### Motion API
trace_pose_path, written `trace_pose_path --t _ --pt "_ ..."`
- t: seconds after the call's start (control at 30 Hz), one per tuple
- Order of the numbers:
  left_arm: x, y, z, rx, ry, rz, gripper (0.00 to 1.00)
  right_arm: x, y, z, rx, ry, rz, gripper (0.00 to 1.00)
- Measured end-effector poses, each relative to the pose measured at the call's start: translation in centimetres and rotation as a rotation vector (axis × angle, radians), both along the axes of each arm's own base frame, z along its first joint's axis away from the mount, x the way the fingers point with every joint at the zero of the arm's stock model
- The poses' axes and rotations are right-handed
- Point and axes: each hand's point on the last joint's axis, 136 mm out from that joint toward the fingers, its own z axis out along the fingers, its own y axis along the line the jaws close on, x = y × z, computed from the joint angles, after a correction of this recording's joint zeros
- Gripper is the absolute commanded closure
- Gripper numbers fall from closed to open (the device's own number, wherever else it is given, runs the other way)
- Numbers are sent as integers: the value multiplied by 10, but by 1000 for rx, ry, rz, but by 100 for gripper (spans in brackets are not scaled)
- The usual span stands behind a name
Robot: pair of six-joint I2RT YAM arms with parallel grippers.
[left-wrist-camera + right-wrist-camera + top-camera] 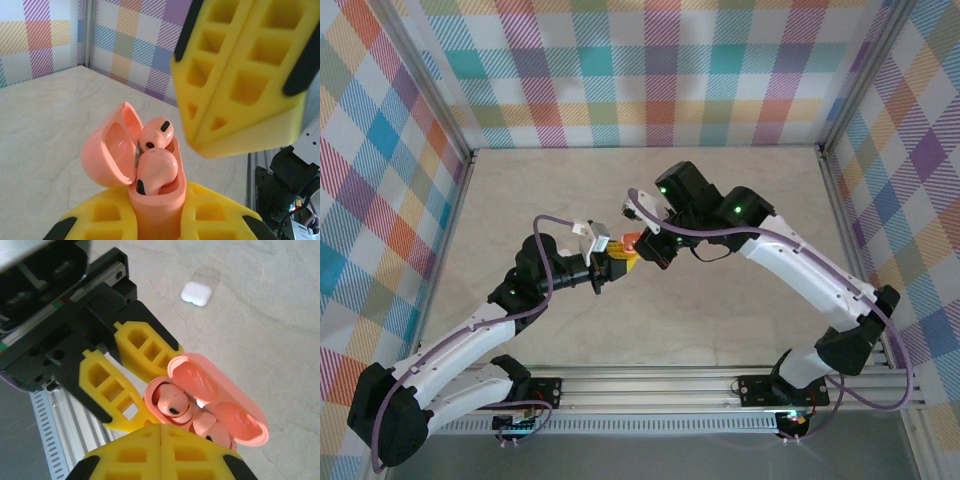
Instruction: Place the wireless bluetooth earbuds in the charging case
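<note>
Pinkish-orange charging case (107, 150), lid open, two pinkish-orange earbuds (156, 171) sitting inside, clamped by left gripper (160, 222) over the middle of the table (740, 335), walls (650, 70) well apart; right gripper (160, 432) clenched empty, tips just beside the earbuds; right wrist view adds white case (196, 293) lying apart on the table.

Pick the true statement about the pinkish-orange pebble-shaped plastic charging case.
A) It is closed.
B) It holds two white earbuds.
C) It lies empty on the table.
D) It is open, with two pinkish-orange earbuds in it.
D: the pinkish-orange pebble-shaped plastic charging case, clamped in the left end effector, is flipped open and two pinkish-orange plastic earbuds sit inside it.
</note>
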Motion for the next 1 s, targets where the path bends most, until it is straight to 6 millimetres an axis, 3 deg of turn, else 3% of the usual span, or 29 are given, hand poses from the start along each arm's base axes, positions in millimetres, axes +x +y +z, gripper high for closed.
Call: trace_pose_path --t 0.17,0.2,0.33,0.4,0.57,0.67,0.83,1.0 --pt "0 0 2 -6 -8 0 100 6 -13 31 89 -12 -54 90" --pt "0 0 2 -7 -10 0 100 9 -16 34 102 -6 -74 84" --pt "-1 0 5 -12 -17 -2 100 28 -33 43 167 30 -190 41" --pt "-2 1 7 -17 -22 -4 100 41 -45 39 202 66 -266 32" --pt "-7 0 9 -22 -26 -30 100 66 -67 14 330 251 -403 28" --pt "-10 -2 10 -26 -27 -52 100 65 -59 9 400 347 -383 30" --pt "-10 -5 8 -24 -16 -71 100 57 -43 22 499 420 -298 41" --pt "-10 -7 8 -29 -16 -79 100 53 -38 10 526 491 -285 34"
